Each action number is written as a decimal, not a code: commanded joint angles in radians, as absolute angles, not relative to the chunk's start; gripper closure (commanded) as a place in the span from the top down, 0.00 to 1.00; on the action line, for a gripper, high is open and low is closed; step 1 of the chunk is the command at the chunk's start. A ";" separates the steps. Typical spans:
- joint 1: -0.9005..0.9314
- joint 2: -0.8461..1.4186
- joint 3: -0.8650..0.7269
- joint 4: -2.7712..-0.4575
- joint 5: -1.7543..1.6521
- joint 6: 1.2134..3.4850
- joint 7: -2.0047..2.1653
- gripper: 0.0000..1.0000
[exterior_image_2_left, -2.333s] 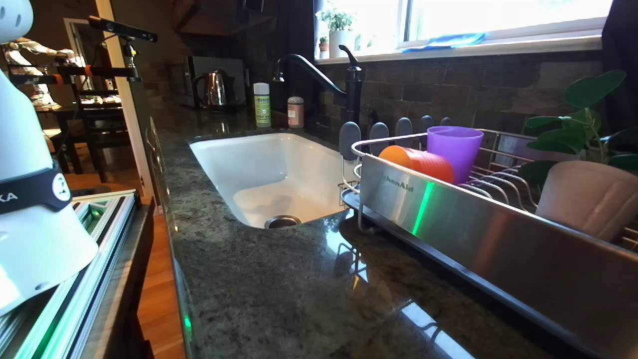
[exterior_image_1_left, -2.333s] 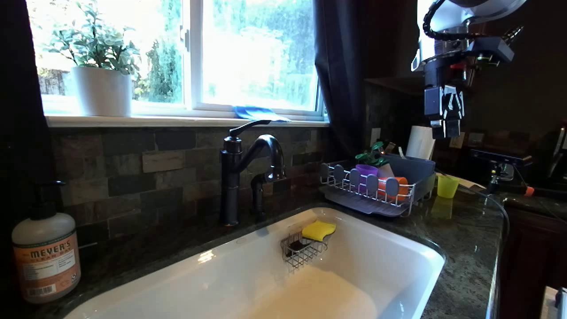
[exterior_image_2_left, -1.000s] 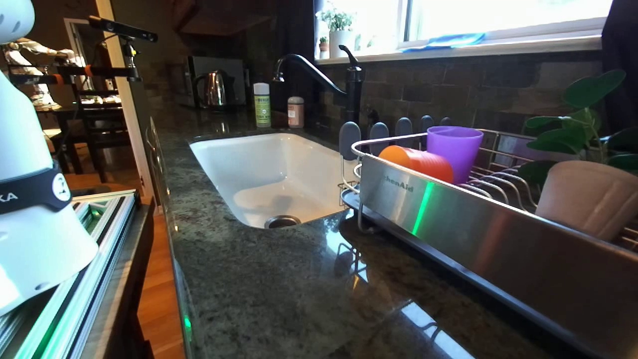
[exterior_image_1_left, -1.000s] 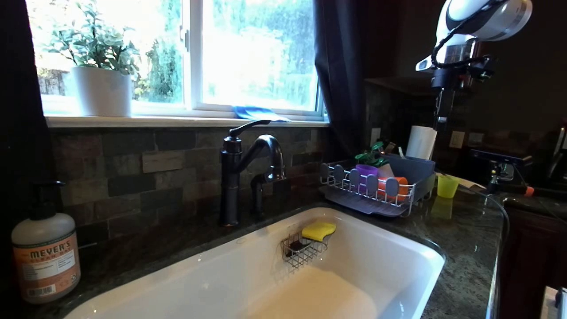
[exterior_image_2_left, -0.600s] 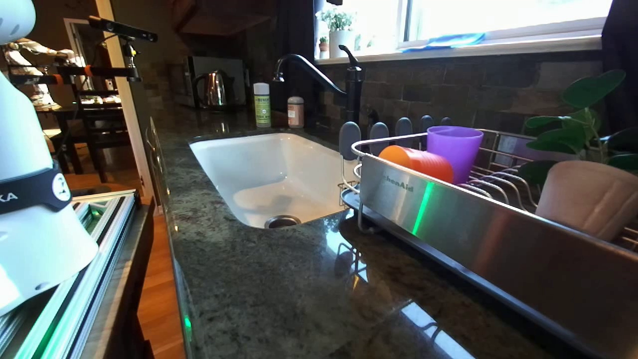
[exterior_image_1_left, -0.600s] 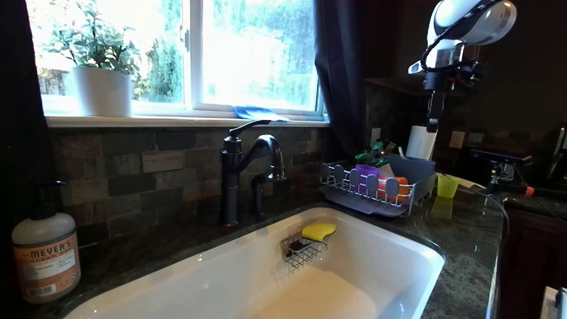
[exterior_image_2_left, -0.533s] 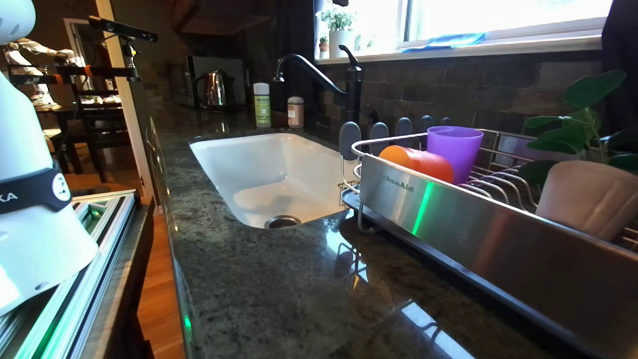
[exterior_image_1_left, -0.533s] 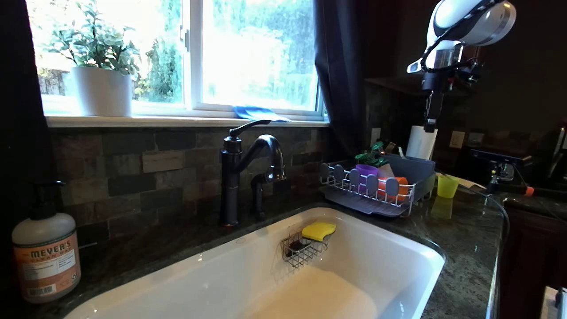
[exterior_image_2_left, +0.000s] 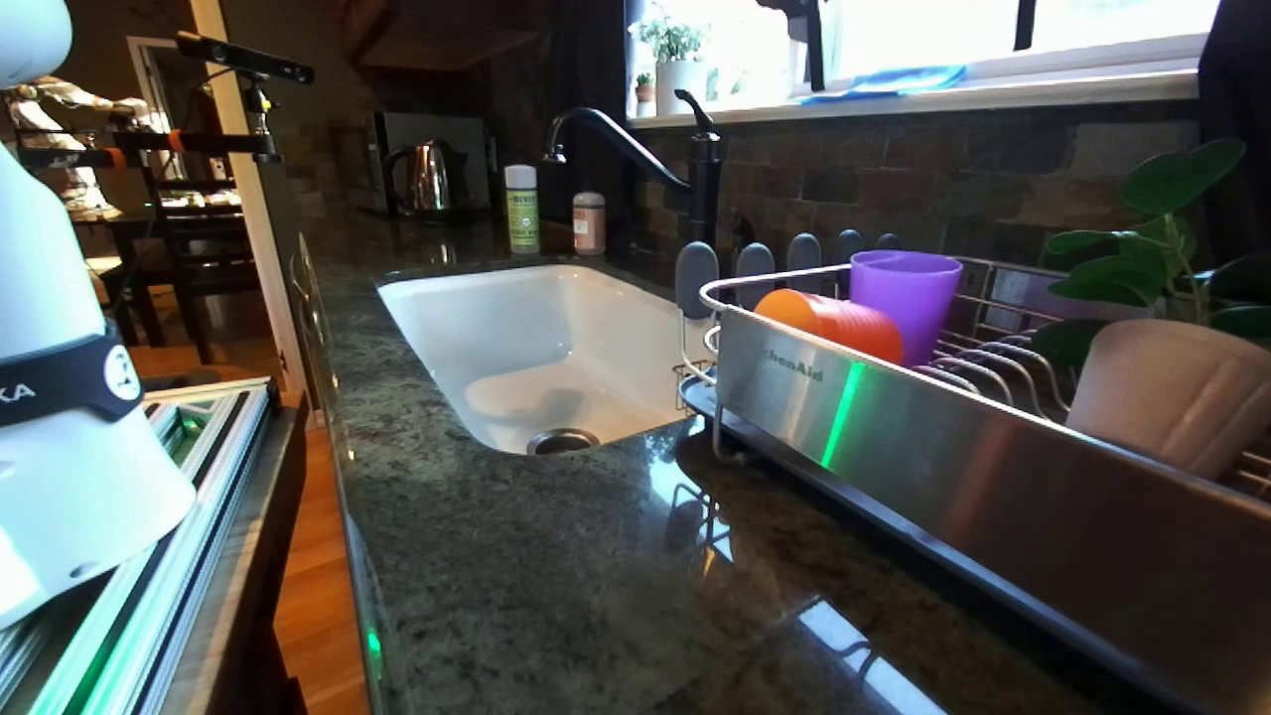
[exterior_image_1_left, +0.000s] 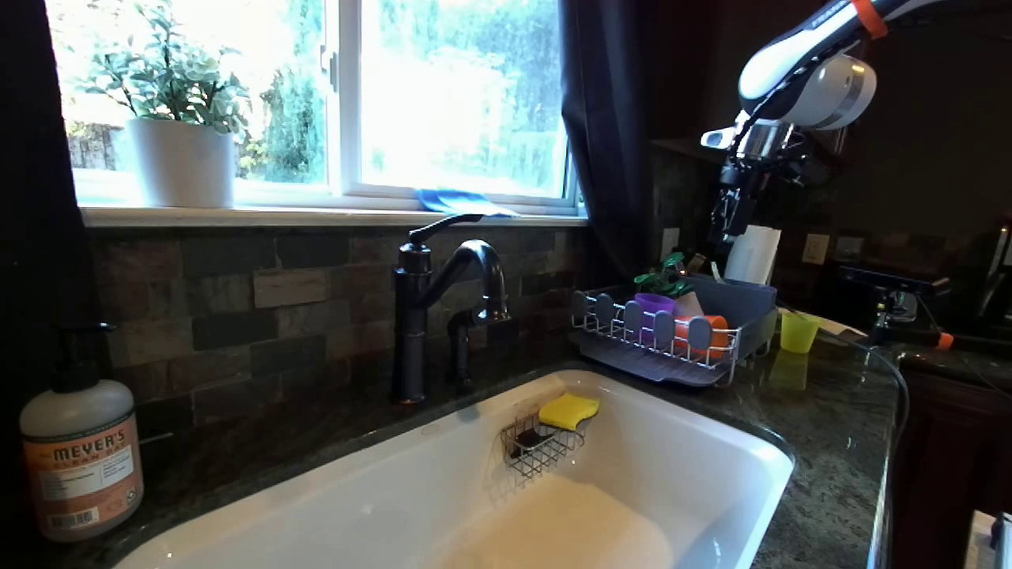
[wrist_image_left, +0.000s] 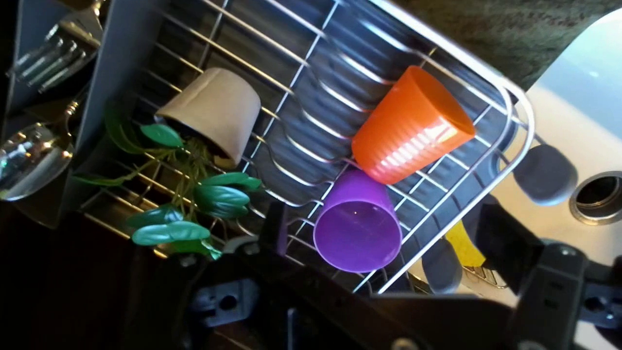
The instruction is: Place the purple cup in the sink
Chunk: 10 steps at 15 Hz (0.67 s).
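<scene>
Hand, black, two-fingered, parted wide above silver metal rack; we log tapered purple plastic cup mouth-up in it, near white rectangular sink.

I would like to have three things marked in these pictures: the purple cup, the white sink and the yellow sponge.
Purple cup (wrist_image_left: 358, 230): wrist view, inside its open mouth.
White sink (exterior_image_1_left: 439, 482): an exterior view, bare inner wall.
Yellow sponge (exterior_image_1_left: 568, 410): an exterior view, upper face.

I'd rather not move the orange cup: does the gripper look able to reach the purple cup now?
Probably yes: the gripper hangs open above the rack, and in the wrist view nothing covers the mouth of the purple cup, though the orange cup lies close by.
</scene>
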<state>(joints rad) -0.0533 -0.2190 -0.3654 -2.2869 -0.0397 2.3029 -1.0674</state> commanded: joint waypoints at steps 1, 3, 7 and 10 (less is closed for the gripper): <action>-0.045 -0.077 -0.331 -2.215 0.099 2.330 -1.197 1.00; -0.062 -0.029 -0.289 -2.205 0.130 2.348 -1.194 1.00; -0.095 -0.039 -0.242 -2.216 0.100 2.331 -1.161 1.00; -0.103 -0.048 -0.232 -2.238 0.073 2.366 -1.131 1.00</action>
